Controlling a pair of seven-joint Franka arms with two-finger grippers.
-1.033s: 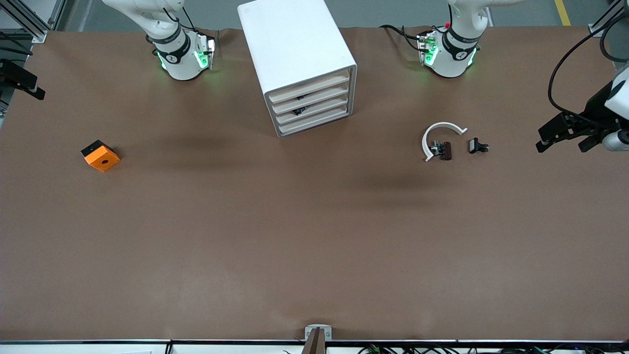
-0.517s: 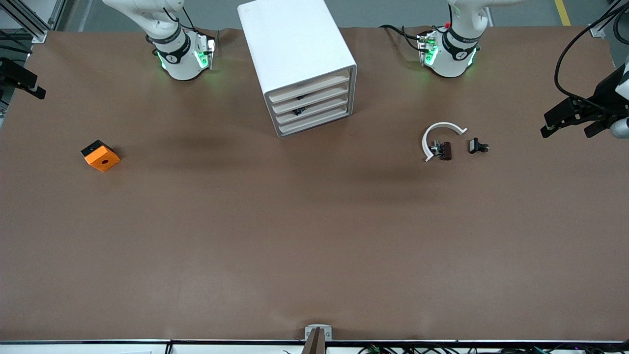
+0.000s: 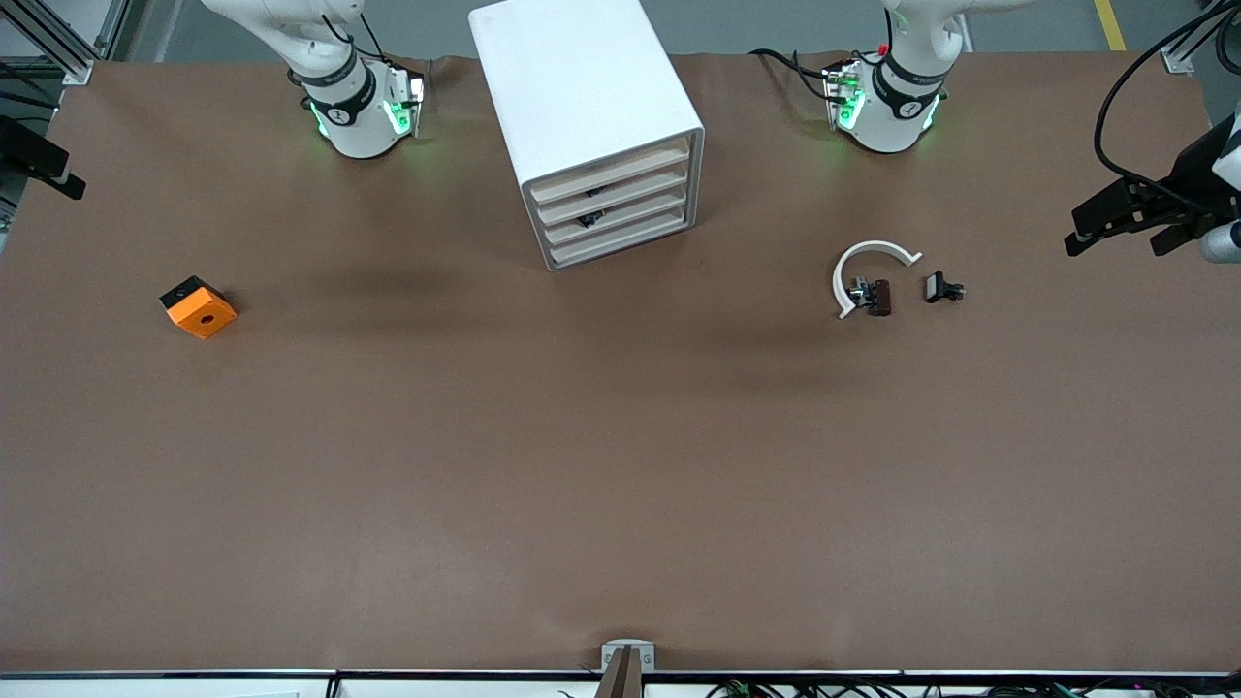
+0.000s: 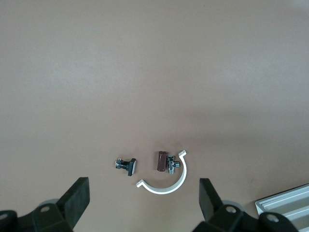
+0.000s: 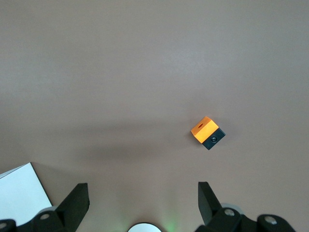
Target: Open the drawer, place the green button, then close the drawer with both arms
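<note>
Judging by the table, you have everything left: the drawer (image 3: 611, 213) sits closed in the cabinet (image 3: 582, 107). The left gripper (image 4: 144, 200) and right gripper (image 5: 143, 203) hang released, holding nothing. You cannot pick out the button.

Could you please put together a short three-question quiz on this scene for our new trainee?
1. True or false: all four cream-fronted drawers of the white boxy cabinet are shut.
2. Which thing lies toward the right arm's end of the brown table? A) the white curved plastic arc B) the orange cube with a round hole C) the small black clip
3. Fill in: the left end effector and the right end effector both stand ____, holding nothing.

Key: 1 true; 2 B; 3 open.
</note>
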